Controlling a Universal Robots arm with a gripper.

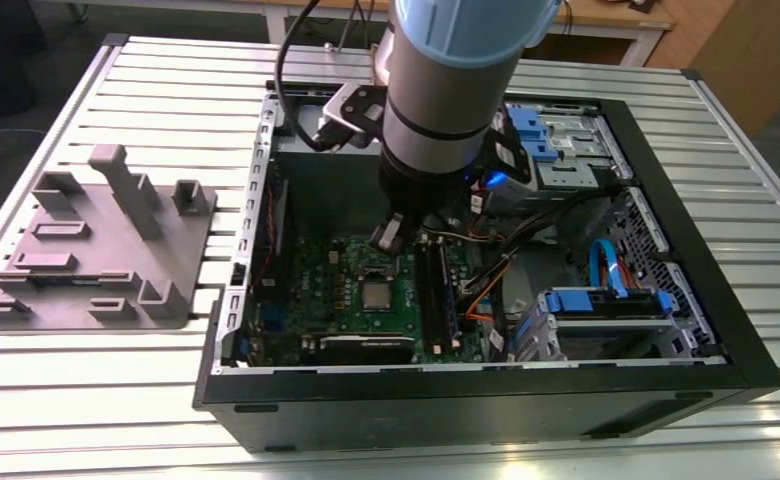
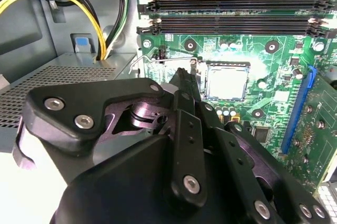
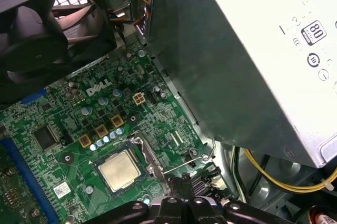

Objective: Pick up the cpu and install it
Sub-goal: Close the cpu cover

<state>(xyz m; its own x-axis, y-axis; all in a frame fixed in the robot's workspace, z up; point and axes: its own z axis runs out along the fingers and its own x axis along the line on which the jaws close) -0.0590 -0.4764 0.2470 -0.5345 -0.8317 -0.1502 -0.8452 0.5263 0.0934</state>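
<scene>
You are looking at an open black computer case lying on the slatted table, with the arm reaching down into it from twelve o'clock in the exterior view. At nine o'clock of the case, the grey fixture plate is sitting on the table, well apart from the work. Inside the case, the silver power supply box is standing beside the green motherboard, and a black fan is showing in the first wrist view. Your gripper is hovering just above the board with its fingers pressed together, holding nothing. The cpu is already lying flat in its socket, pale metal top up, just beside the fingertips and not touching them; in the exterior view it is sitting at six o'clock of the gripper.
</scene>
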